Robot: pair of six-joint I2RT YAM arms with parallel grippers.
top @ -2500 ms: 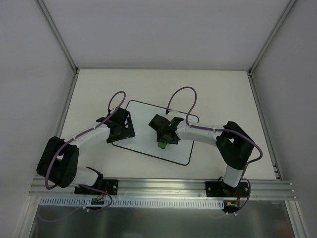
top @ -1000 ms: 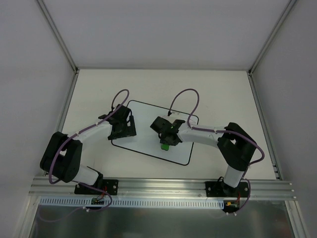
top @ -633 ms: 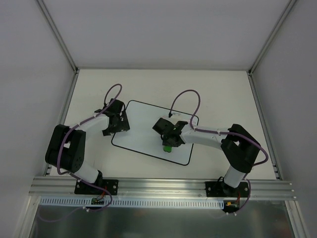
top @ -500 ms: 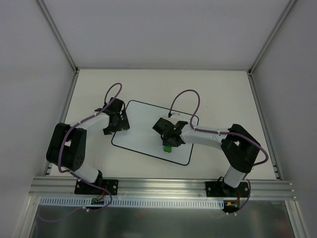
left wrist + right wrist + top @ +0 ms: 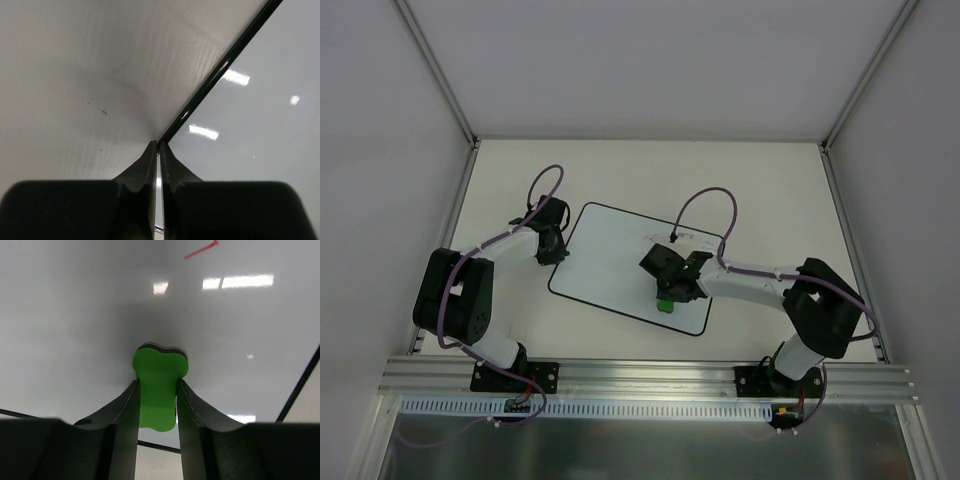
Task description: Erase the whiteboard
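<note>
The whiteboard lies slanted in the middle of the table, a white sheet with a thin black border. My right gripper is shut on a green eraser that presses on the board near its front right part. In the right wrist view the eraser sits between my fingers on the whiteboard, and a short red line shows farther ahead. My left gripper is shut at the board's left edge; its tips meet over the black border, nothing held.
An aluminium rail runs along the near edge with both arm bases on it. White enclosure walls and metal posts close in the table on the left, back and right. Purple cables loop above each wrist.
My left gripper has shut and shifted left to the board's left edge. My right gripper has slid the eraser toward the near right of the board.
</note>
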